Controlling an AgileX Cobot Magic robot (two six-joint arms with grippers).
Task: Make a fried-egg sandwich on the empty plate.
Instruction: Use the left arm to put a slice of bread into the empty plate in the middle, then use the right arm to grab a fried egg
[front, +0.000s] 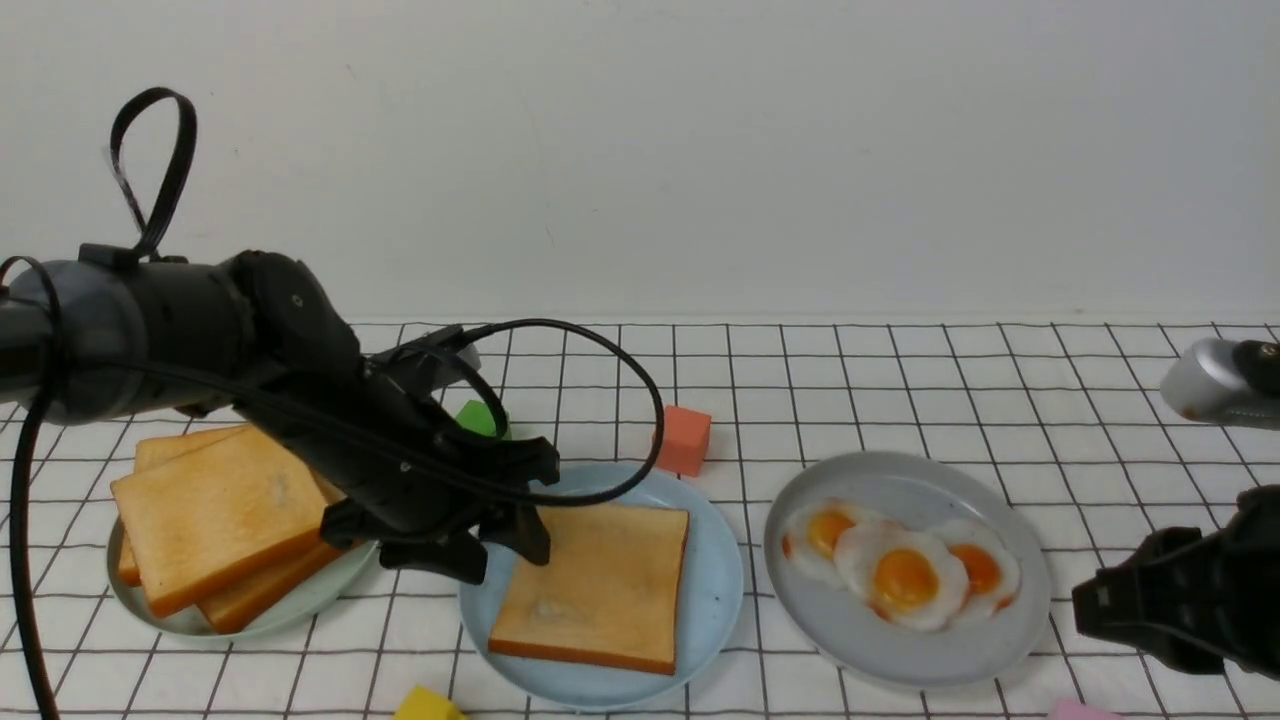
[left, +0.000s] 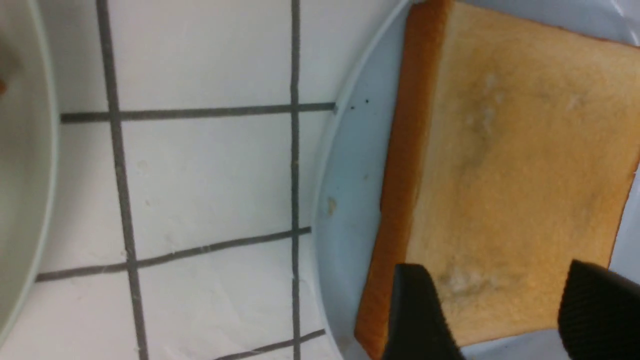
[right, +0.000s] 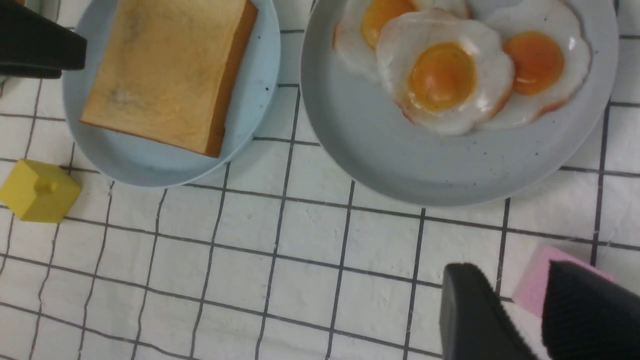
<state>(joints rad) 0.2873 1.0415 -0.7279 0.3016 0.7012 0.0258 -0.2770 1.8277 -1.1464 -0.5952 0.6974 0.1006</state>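
One toast slice lies on the light-blue plate in the front view, its left edge under the left pincer. Left wrist view — its fingers stand wide over the slice, gripping nothing. Right wrist view — the right pincer, narrowly parted and empty, hangs over the desk, with the fried eggs on the grey plate ahead.

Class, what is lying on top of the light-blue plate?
One toast slice lies flat on the light-blue plate. Anything beneath the slice is covered.

checked cloth: blue plate, other plates, cubes perhaps
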